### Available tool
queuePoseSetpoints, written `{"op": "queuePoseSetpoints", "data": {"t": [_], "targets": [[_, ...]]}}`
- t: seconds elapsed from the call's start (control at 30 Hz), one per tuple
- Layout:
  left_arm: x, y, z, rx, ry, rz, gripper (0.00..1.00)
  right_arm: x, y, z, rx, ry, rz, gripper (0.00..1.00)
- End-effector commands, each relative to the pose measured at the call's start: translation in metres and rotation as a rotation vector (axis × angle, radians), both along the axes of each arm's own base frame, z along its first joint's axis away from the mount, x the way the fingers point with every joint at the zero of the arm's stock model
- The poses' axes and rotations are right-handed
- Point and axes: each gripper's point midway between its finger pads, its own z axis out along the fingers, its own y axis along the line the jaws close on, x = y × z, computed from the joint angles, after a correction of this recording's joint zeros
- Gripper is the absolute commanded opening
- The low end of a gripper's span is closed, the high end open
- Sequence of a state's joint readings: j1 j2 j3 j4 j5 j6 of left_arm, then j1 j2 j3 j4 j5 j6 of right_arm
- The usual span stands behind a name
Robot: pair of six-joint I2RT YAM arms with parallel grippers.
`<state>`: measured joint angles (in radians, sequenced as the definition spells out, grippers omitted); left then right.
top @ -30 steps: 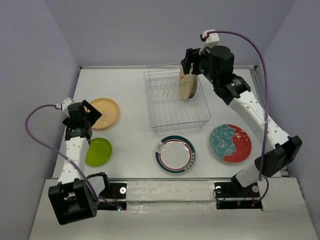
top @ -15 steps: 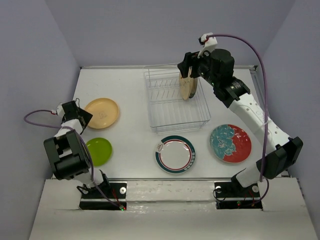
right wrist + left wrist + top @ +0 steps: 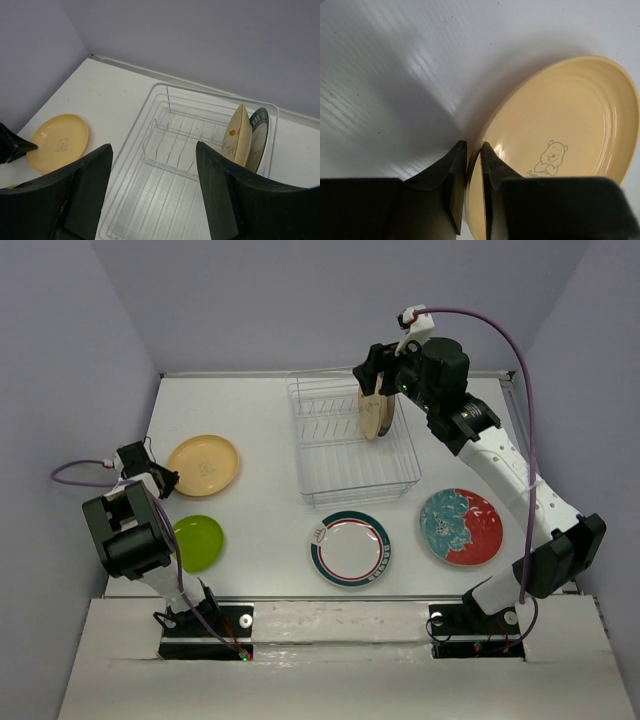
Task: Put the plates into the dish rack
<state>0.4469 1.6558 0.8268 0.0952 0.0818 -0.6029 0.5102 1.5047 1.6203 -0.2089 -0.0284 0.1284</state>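
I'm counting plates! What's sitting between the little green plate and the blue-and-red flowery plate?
The white plate with the teal-red rim lies between the green plate and the flowery plate; the top view shows it.

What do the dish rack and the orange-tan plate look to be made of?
The dish rack looks like white-coated wire: thin rods with the table showing through. The orange-tan plate looks like glossy plastic or melamine, possibly glazed ceramic: smooth sheen, moulded rings, printed cartoon bear.
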Motion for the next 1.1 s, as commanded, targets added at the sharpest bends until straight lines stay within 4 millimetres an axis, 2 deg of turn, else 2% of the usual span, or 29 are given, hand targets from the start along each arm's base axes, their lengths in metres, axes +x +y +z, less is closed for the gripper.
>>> {"op": "queuePoseSetpoints", "data": {"t": [0.0, 0.03, 0.1, 0.13, 0.17, 0.27, 0.3, 0.33, 0.4, 0.43, 0.47, 0.5, 0.53, 0.6, 0.63, 0.73, 0.77, 0.87, 0.93, 1.07], "targets": [[0.019, 0.004, 0.021, 0.019, -0.079, -0.03, 0.19, -0.003, 0.003, 0.021, 0.046, -0.056, 0.024, 0.73], [0.021, 0.001, 0.023, 0.009, -0.092, -0.042, 0.06, -0.003, 0.004, 0.021, 0.047, -0.055, 0.027, 0.73], [0.023, -0.005, 0.029, -0.005, -0.118, -0.055, 0.06, -0.004, 0.006, 0.02, 0.049, -0.051, 0.037, 0.77], [0.026, -0.008, 0.04, -0.001, -0.153, -0.065, 0.06, -0.006, 0.01, 0.019, 0.05, -0.046, 0.063, 0.84], [0.031, -0.017, 0.05, -0.004, -0.19, -0.095, 0.06, -0.007, 0.013, 0.018, 0.052, -0.043, 0.083, 0.86], [0.039, -0.04, 0.092, 0.018, -0.321, -0.161, 0.06, -0.016, 0.035, 0.011, 0.055, -0.017, 0.213, 0.91], [0.041, -0.055, 0.113, 0.033, -0.378, -0.201, 0.06, -0.02, 0.041, 0.01, 0.068, -0.003, 0.252, 0.92], [0.041, -0.064, 0.126, 0.037, -0.414, -0.229, 0.06, -0.028, 0.051, 0.009, 0.079, 0.009, 0.33, 0.93], [0.041, -0.08, 0.15, 0.064, -0.473, -0.272, 0.06, -0.031, 0.065, -0.001, 0.092, 0.052, 0.409, 0.94], [0.038, -0.098, 0.172, 0.102, -0.522, -0.318, 0.06, -0.039, 0.073, -0.003, 0.102, 0.069, 0.473, 0.95], [0.035, -0.108, 0.182, 0.116, -0.545, -0.339, 0.06, -0.038, 0.078, -0.007, 0.107, 0.088, 0.493, 0.95], [0.028, -0.118, 0.2, 0.137, -0.595, -0.361, 0.06, -0.039, 0.081, -0.01, 0.118, 0.106, 0.51, 0.95], [0.025, -0.138, 0.209, 0.138, -0.622, -0.405, 0.06, -0.044, 0.087, -0.011, 0.121, 0.115, 0.541, 0.95], [0.012, -0.158, 0.226, 0.144, -0.677, -0.456, 0.06, -0.038, 0.09, -0.017, 0.123, 0.134, 0.539, 0.96], [0.007, -0.174, 0.231, 0.132, -0.701, -0.504, 0.06, -0.035, 0.091, -0.02, 0.122, 0.141, 0.53, 0.96], [-0.01, -0.196, 0.241, 0.134, -0.746, -0.589, 0.06, -0.03, 0.094, -0.03, 0.127, 0.172, 0.521, 0.96], [-0.016, -0.211, 0.242, 0.123, -0.759, -0.64, 0.06, -0.028, 0.096, -0.033, 0.131, 0.185, 0.521, 0.96], [-0.031, -0.236, 0.25, 0.122, -0.804, -0.743, 0.06, -0.028, 0.104, -0.048, 0.146, 0.244, 0.564, 0.96], [-0.038, -0.244, 0.255, 0.135, -0.823, -0.777, 0.06, -0.035, 0.11, -0.057, 0.167, 0.287, 0.612, 0.95], [-0.046, -0.259, 0.263, 0.136, -0.844, -0.838, 0.06, -0.048, 0.121, -0.061, 0.218, 0.33, 0.721, 0.84]]}}
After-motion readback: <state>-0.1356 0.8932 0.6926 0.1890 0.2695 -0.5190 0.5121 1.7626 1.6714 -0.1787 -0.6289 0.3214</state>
